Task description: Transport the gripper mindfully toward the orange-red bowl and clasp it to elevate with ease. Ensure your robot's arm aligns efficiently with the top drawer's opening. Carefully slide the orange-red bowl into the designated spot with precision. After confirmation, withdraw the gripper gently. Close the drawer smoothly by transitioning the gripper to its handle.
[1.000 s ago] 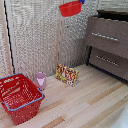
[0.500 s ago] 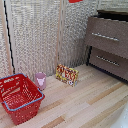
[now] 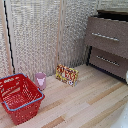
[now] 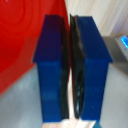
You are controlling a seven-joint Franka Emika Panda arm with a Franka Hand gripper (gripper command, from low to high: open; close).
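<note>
Floor (image 3: 90, 107) of pale wood lies bare in the middle of the exterior view, with the top drawer (image 3: 107, 36) and its handle (image 3: 105, 36) at that view's right above a darker drawer front (image 3: 107, 62). A red mesh basket (image 3: 20, 97), a printed box (image 3: 67, 74) whose writing is unreadable, and a pink cup (image 3: 40, 79) stand near the slatted wall. In the wrist view the end effector (image 4: 71, 70) has its blue fingertips (image 4: 52, 65) clenched on the rim of the orange-red bowl (image 4: 22, 35).
</note>
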